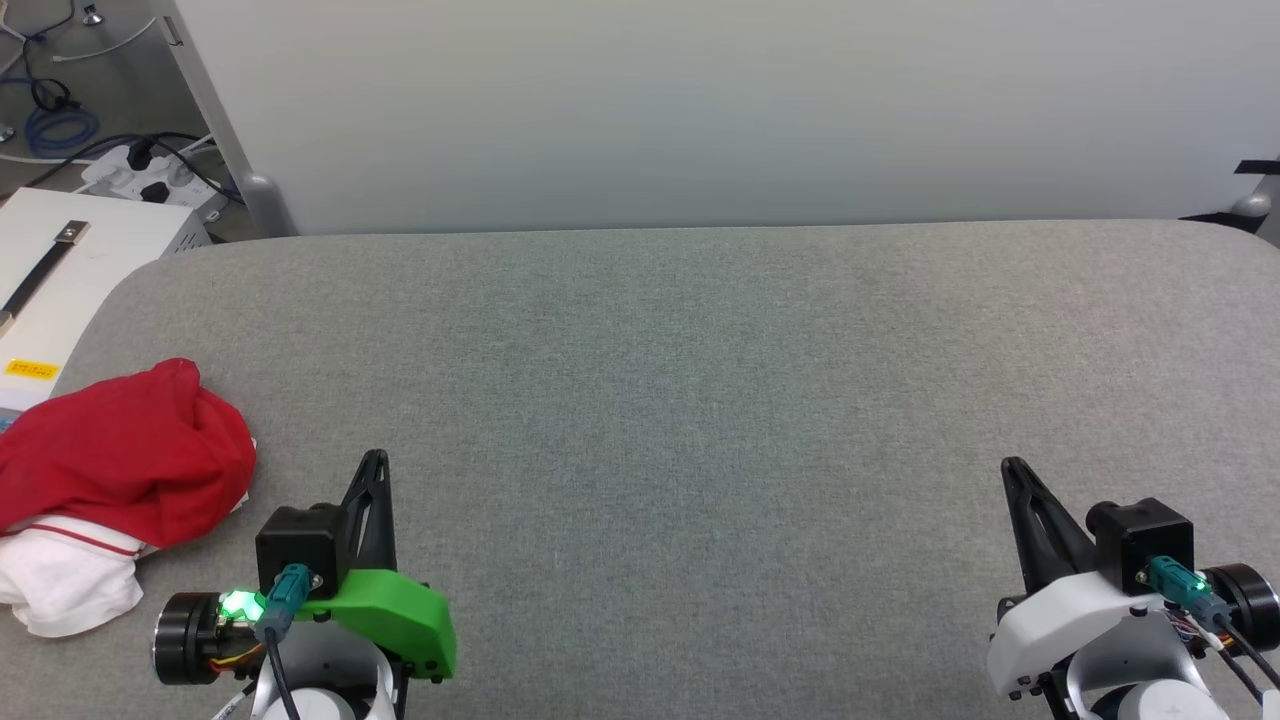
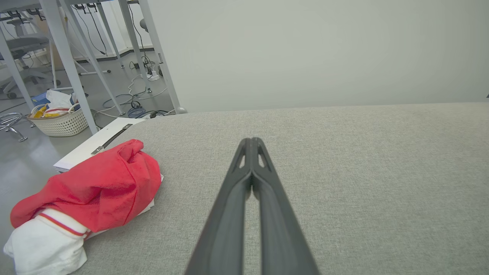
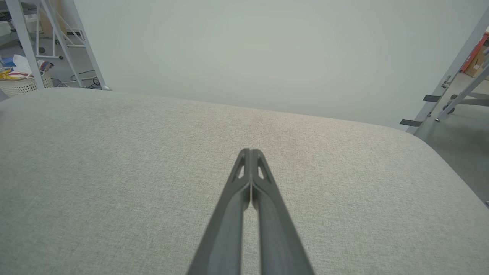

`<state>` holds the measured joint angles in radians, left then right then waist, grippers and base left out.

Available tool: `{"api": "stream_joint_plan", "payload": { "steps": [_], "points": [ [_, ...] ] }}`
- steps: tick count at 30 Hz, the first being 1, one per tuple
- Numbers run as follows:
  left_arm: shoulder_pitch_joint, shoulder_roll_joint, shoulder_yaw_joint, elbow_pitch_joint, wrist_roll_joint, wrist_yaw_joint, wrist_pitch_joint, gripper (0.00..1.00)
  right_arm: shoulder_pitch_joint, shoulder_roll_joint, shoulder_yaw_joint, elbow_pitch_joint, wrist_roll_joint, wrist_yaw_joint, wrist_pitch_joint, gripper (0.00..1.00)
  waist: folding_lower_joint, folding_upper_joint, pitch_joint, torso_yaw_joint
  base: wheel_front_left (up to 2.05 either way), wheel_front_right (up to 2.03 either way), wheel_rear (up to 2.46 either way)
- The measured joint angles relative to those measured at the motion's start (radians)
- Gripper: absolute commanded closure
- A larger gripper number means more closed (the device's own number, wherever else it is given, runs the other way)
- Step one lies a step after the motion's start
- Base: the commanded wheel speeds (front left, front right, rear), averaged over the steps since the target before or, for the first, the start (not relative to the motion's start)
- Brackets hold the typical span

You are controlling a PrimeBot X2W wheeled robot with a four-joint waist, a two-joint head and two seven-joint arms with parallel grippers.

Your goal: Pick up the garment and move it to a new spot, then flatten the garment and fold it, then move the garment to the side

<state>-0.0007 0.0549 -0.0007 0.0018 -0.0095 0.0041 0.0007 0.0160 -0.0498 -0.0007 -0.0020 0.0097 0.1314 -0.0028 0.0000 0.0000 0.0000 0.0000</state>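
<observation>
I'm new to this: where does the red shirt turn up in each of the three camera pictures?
Head view: garment, lower left, crumpled on the grey table.
Left wrist view: garment, lower left.
Right wrist view: the grey table stretches ahead.
Shared landmark: the grey table, in all three.

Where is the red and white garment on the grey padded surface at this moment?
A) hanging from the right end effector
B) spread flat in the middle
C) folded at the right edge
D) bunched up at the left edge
D: the garment lies crumpled at the left edge of the grey surface, just left of the shut left end effector, which is clear of it.
</observation>
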Motion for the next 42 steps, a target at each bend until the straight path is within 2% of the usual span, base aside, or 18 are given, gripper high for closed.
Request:
{"api": "stream_joint_plan", "payload": {
  "steps": [17,18,19,20,42],
  "points": [
    [0.0,0.0,0.0,0.0,0.0,0.0,0.0,1.0,0.0,0.0,0.0,0.0,0.0,0.0,0.0,1.0,0.0,0.0,0.0,0.0,0.0,0.0,0.0],
    [0.0,0.0,0.0,0.0,0.0,0.0,0.0,0.0,0.0,0.0,0.0,0.0,0.0,0.0,0.0,0.0,0.0,0.0,0.0,0.0,0.0,0.0,0.0],
    [0.0,0.0,0.0,0.0,-0.001,0.0,0.0,1.0,0.0,0.0,0.0,0.0,0.0,0.0,0.0,1.0,0.0,0.0,0.0,0.0,0.0,0.0,0.0],
    [0.0,0.0,0.0,0.0,-0.001,0.0,0.0,0.0,0.0,0.0,0.0,0.0,0.001,0.0,0.0,0.0,0.0,0.0,0.0,0.0,0.0,0.0,0.0],
    [-0.001,0.0,-0.021,0.016,-0.036,-0.015,-0.036,0.0,0.0,0.0,0.006,0.017,0.058,0.0,-0.033,0.0,0.0,0.0,0.004,0.0,0.0,0.0,0.0]
  ]
}}
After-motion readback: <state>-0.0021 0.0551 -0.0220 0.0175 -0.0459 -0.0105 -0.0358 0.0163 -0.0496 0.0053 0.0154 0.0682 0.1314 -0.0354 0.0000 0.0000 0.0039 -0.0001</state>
